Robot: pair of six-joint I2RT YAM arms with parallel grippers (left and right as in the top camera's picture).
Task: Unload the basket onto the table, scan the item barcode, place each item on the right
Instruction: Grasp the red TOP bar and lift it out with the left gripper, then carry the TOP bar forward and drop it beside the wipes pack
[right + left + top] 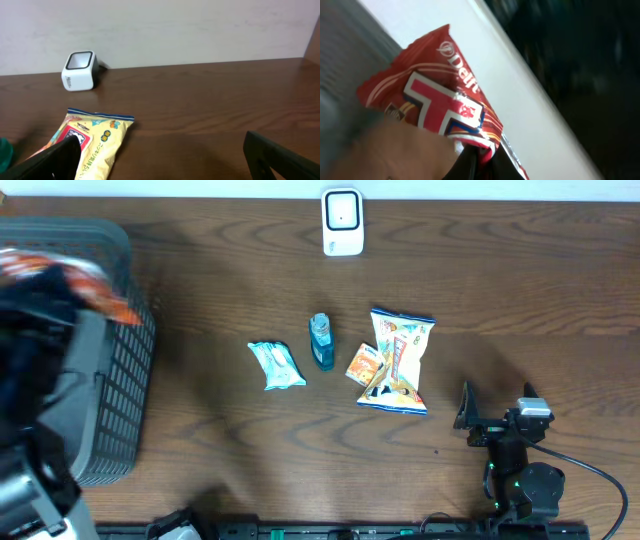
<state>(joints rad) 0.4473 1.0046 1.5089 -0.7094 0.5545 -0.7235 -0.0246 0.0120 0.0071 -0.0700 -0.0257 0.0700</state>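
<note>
Left gripper (pixel 476 159) is clamped shut on the red snack packet (pixel 440 100), pinching its lower edge, and I've got it up over the grey basket (pixel 120 400) at the left end of the table, blurred on my overhead feed. Scanner (pixel 342 222) sits at the far edge, centre, well apart from that packet. Right gripper (pixel 165 167) is wide open, holding nothing, low over the wood near the yellow chip bag (pixel 398 360), with the blue bottle (pixel 321 340) and teal packet (pixel 276 365) beyond
</note>
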